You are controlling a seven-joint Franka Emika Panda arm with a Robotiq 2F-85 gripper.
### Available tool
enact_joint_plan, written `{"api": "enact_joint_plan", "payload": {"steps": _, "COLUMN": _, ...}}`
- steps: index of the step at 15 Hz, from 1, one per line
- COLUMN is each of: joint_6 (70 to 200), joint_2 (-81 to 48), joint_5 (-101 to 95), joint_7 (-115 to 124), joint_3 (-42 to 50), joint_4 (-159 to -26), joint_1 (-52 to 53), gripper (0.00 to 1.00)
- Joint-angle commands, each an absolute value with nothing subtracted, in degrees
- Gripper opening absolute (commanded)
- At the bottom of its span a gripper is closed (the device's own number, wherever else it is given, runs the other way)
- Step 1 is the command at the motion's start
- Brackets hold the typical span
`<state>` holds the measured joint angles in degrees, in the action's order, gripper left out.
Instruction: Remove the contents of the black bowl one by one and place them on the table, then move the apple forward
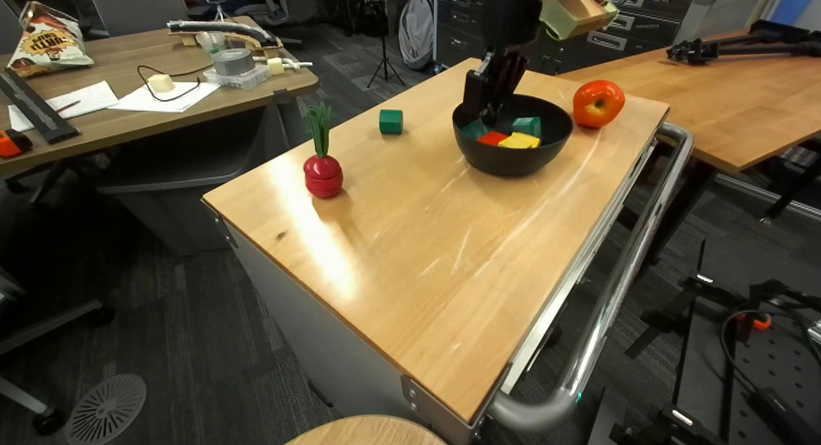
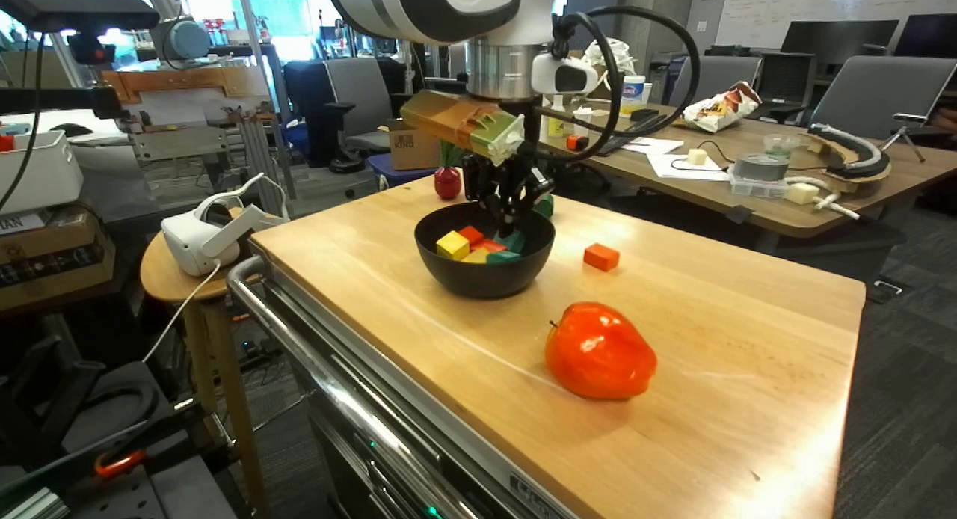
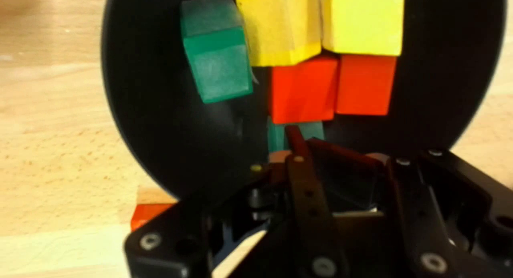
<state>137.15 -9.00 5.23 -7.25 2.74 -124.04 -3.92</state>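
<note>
1. Closed at the tips of the jaws, with no block seen between; dipped inside the smooth black bowl [image 1: 516, 163], toward one side of it.
2. Right at those tips in the wrist view, seemingly just beneath: a green block [image 3: 277, 137], low in the bowl. Touching or merely overlapped, impossible to tell; long axis too covered to read.
3. Probably calls for opening the jaws and straddling this green block, with little room left beside the bowl's wall.
4. Just beyond, farther across the bowl: a red block [image 3: 303, 89] and a second red block [image 3: 364, 85], side by side, flat-faced, like painted wood.
5. Past these in the bowl: a yellow block [image 3: 276, 27], faintly banded, and a second yellow block [image 3: 362, 21], plainer; beside the banded one, slightly turned, a second green block [image 3: 218, 57].
6. Outside the bowl, on the pale, grained, scuffed counter [image 1: 397, 259]: near the bowl, a boxy loose red block [image 2: 602, 257]; also outside it, a loose green block [image 1: 390, 122]; well apart from it, a red fruit [image 1: 323, 176], round and glossy under stiff upright leaves.
7. Near the bowl but not touching: the apple [image 2: 600, 352], large, lobed and shiny; likely the last to move.
</note>
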Motion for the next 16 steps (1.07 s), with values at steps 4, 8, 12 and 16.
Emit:
{"api": "enact_joint_plan", "payload": {"steps": 4, "joint_6": 146.91, "joint_2": -4.04, "joint_5": 7.09, "joint_7": 0.05, "joint_3": 2.69, "joint_4": -127.26, "joint_1": -3.35, "gripper": 0.52}}
{"api": "enact_joint_plan", "payload": {"steps": 8, "joint_6": 148.32, "joint_2": -5.86, "joint_5": 3.02, "joint_7": 3.7, "joint_3": 2.89, "joint_4": -127.68, "joint_1": -2.75, "gripper": 0.83}}
{"api": "enact_joint_plan", "payload": {"steps": 12, "joint_6": 147.39, "joint_2": -7.4, "joint_5": 1.47, "joint_7": 3.83, "joint_3": 2.74, "joint_4": -127.66, "joint_1": -2.67, "gripper": 1.0}}
{"api": "enact_joint_plan", "payload": {"steps": 16, "joint_6": 147.32, "joint_2": -9.85, "joint_5": -1.59, "joint_7": 5.65, "joint_3": 3.34, "joint_4": -126.79, "joint_1": -2.16, "gripper": 1.0}}
